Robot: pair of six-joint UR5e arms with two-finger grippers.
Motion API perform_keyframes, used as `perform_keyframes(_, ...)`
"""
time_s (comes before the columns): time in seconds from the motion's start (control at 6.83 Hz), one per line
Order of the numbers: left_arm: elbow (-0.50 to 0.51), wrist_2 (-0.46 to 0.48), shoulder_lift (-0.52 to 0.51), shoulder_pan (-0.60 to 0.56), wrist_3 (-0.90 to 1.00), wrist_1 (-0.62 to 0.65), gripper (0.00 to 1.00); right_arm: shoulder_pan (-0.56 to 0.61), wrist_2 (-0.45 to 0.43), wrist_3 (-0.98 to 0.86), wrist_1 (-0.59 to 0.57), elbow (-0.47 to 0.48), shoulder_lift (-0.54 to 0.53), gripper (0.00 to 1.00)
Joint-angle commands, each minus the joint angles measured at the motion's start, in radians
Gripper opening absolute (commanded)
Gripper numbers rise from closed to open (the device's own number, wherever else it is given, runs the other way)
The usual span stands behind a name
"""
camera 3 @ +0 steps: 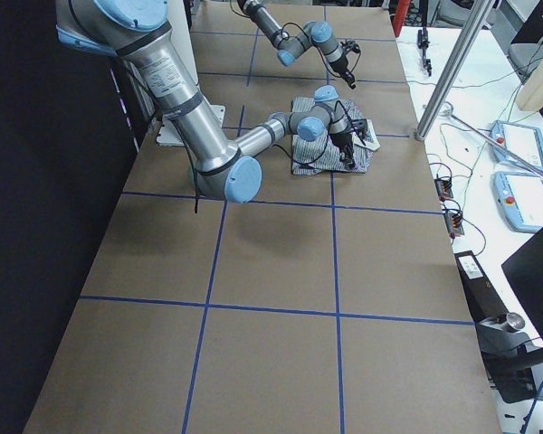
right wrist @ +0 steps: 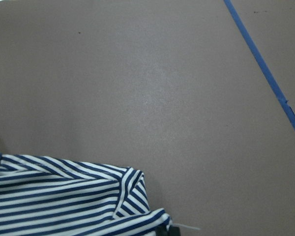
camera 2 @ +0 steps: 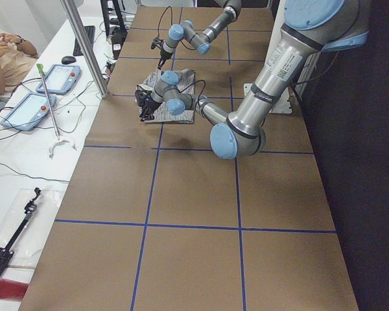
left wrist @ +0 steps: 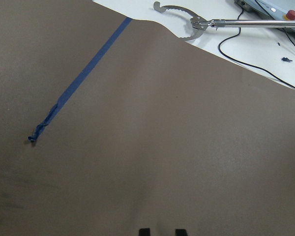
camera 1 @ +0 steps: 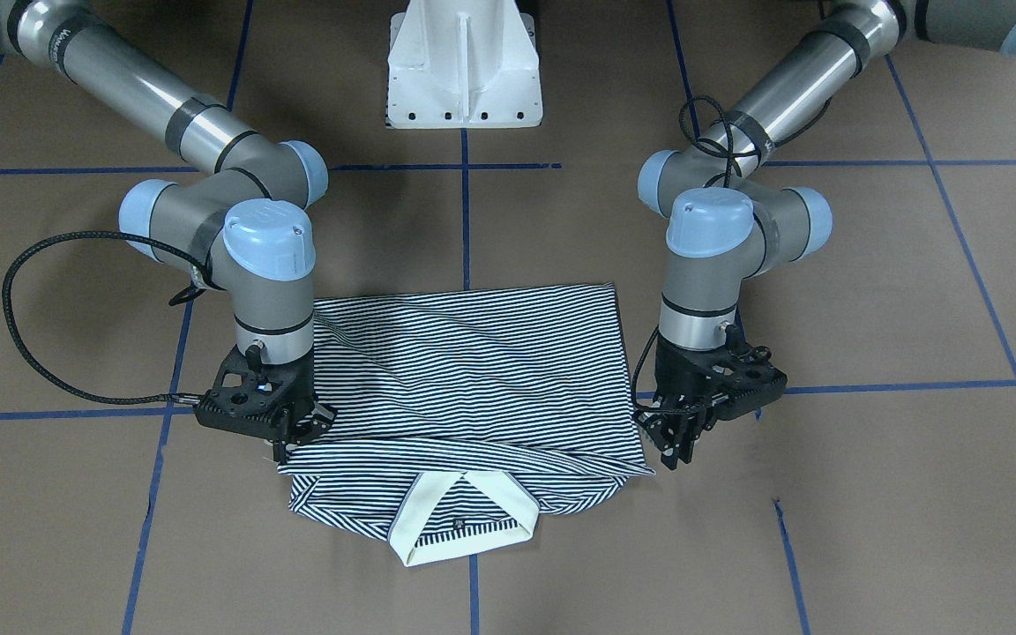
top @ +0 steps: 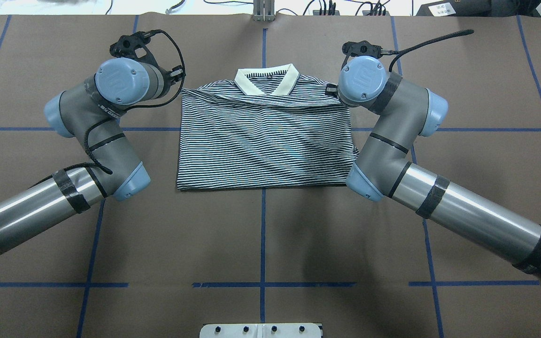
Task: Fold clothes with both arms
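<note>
The navy-and-white striped polo shirt (camera 1: pixel 473 370) (top: pixel 266 141) lies flat mid-table, its lower half folded up toward the cream collar (camera 1: pixel 464 520) (top: pixel 266 80). In the front view my left gripper (camera 1: pixel 676 445) hangs just off the shirt's corner. The left wrist view shows the left gripper (left wrist: pixel 162 231) slightly open over bare paper, nothing between its fingertips. My right gripper (camera 1: pixel 301 432) sits on the opposite corner of the fold. The right wrist view has this gripper (right wrist: pixel 162 230) shut on the striped edge (right wrist: pixel 64 196), with a white tag sticking out beside it.
The white pedestal base (camera 1: pixel 464 70) (top: pixel 261 330) stands at the robot's side of the table. Blue tape lines (top: pixel 263 234) grid the brown paper. Past the far edge, a white bench holds a metal grabber tool (left wrist: pixel 196 22) and teach pendants (camera 2: pixel 52 78). A seated person (camera 2: pixel 3 58) is there.
</note>
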Motion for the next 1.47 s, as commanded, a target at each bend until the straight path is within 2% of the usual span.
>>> perform_keyframes(0.0,-0.004,0.0,0.008,-0.001,0.0,-0.001,0.37,0.001,-0.003,0.0,0.0,-0.025,0.02,0.18)
perform_keyframes(0.15,-0.005,0.0,0.014,-0.001,0.002,0.0,0.38,0.0,-0.004,0.0,0.0,-0.077,0.063,0.34)
perform_keyframes(0.44,-0.01,0.0,0.023,-0.001,-0.003,0.0,0.4,0.015,-0.012,0.006,0.053,-0.085,0.077,0.34)
perform_keyframes(0.59,-0.029,0.0,0.028,-0.001,-0.009,0.0,0.42,0.029,0.029,0.008,0.078,-0.034,0.056,0.34)
perform_keyframes(0.73,-0.051,0.0,0.051,0.003,-0.041,-0.001,0.42,0.02,0.096,0.02,0.066,0.173,-0.067,0.4)
perform_keyframes(0.88,-0.075,-0.002,0.072,0.001,-0.041,-0.001,0.42,-0.02,0.141,0.037,0.069,0.314,-0.19,0.46)
perform_keyframes(1.03,-0.1,-0.002,0.097,0.003,-0.038,-0.007,0.42,-0.078,0.138,0.183,0.081,0.371,-0.251,0.48)
perform_keyframes(1.17,-0.102,-0.002,0.117,0.006,-0.037,-0.07,0.43,-0.142,0.134,0.278,0.08,0.446,-0.31,0.48)
perform_keyframes(1.32,-0.102,0.002,0.124,0.009,-0.037,-0.11,0.43,-0.172,0.119,0.296,0.08,0.451,-0.331,0.48)
